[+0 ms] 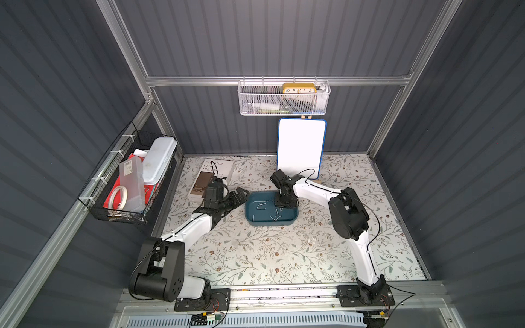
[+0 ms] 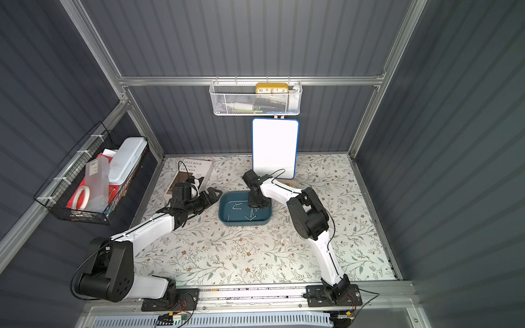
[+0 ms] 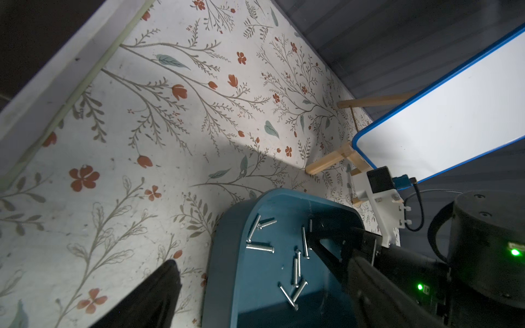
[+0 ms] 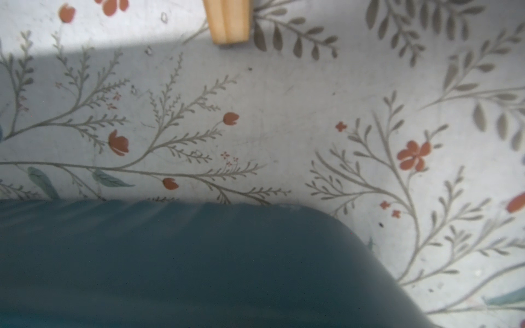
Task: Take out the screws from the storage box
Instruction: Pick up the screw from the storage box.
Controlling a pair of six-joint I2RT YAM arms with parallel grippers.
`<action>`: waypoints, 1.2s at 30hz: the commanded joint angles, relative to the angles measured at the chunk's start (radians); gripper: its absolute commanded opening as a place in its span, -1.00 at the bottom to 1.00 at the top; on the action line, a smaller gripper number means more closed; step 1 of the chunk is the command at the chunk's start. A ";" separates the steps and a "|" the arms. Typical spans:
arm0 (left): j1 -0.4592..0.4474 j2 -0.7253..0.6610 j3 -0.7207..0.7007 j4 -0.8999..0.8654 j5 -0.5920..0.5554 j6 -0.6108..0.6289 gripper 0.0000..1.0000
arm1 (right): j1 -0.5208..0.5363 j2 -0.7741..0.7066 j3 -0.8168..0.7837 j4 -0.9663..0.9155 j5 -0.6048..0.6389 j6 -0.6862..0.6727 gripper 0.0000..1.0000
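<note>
On the table (image 1: 284,255) the box (image 1: 270,223) is laid crosswise; its screws (image 3: 260,248), hidden from the right wrist view, point all ways. Left fingers (image 3: 159,298) are spread, right fingers (image 3: 338,231) pressed together.

The teal storage box (image 2: 244,223) sits in the middle of the floral table (image 2: 227,255). Loose silvery screws (image 2: 237,209) are scattered over its floor, and 2 of them cross in a V near the front wall. The right fingers (image 2: 255,205) point down inside the box's far right corner, closed; whether they pinch a screw cannot be told. The left fingers (image 2: 214,193) hover just beside the far left corner, outside the box, spread apart. A book (image 2: 193,171) lies behind the left arm. A whiteboard (image 2: 275,147) stands against the back wall.
</note>
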State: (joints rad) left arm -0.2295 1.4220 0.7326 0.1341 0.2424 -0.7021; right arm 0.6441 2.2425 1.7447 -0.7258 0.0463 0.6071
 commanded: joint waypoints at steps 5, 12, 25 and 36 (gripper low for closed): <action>-0.003 -0.047 0.008 -0.032 -0.066 -0.034 0.97 | 0.002 0.031 -0.011 -0.013 -0.031 -0.021 -0.88; -0.004 -0.075 -0.013 -0.028 -0.103 -0.041 0.98 | 0.006 0.013 -0.019 -0.026 -0.023 -0.036 -0.89; -0.004 -0.076 -0.026 0.035 -0.081 -0.022 0.99 | 0.023 -0.107 0.001 -0.080 0.008 -0.038 -0.89; -0.004 -0.063 -0.035 0.020 -0.096 -0.019 0.99 | 0.027 -0.131 0.028 -0.126 0.037 -0.053 -0.90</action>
State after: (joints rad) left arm -0.2295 1.3521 0.7094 0.1547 0.1524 -0.7322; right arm 0.6659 2.1395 1.7481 -0.8062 0.0513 0.5671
